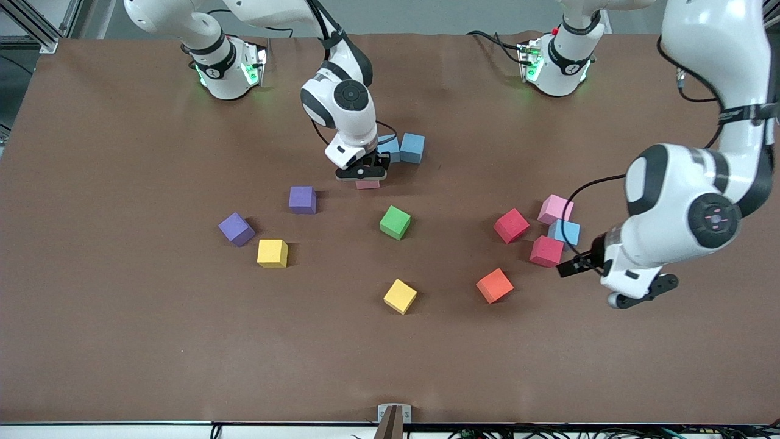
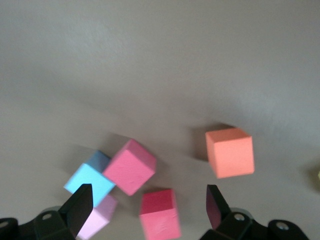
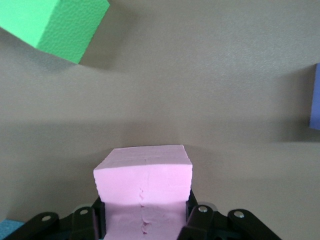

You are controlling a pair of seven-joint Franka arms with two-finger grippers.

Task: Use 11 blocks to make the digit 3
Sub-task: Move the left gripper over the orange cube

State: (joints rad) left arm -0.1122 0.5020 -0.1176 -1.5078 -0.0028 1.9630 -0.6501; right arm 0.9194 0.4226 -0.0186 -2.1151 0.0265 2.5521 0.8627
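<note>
My right gripper [image 1: 366,172] is pinching one pink cube [image 3: 143,182], fingers pressed on its two sides, low over the table [image 1: 122,305] just beside two light blue cubes. Those two, one half hidden by my wrist [image 1: 390,148] and one in clear view [image 1: 412,147], sit touching each other, farther from the front camera than everything else. No figure is built yet.

My left gripper [image 2: 147,205] is spread wide and holds nothing; it hangs over the table at the left arm's end, close to a cluster of cubes.

Cluster near it, four cubes: one pink [image 1: 554,209], one light blue [image 1: 567,232], one red [image 1: 546,251] touching the blue, one red [image 1: 510,225] just beside them toward the middle. One orange cube [image 1: 494,285] lies nearer the front camera, apart from the cluster.

Middle: one green cube [image 1: 395,222], alone, nearer the camera than my right gripper.

Right arm's end: two purple cubes, one square-on [image 1: 302,199], one turned [image 1: 236,228], near each other but not touching.

Two yellow cubes: one [image 1: 272,253] just beside the turned purple, one [image 1: 400,296] nearer the camera than the green.

Count: light blue three, pink two, red two, purple two, green one, orange one, yellow two. Thirteen cubes total.
</note>
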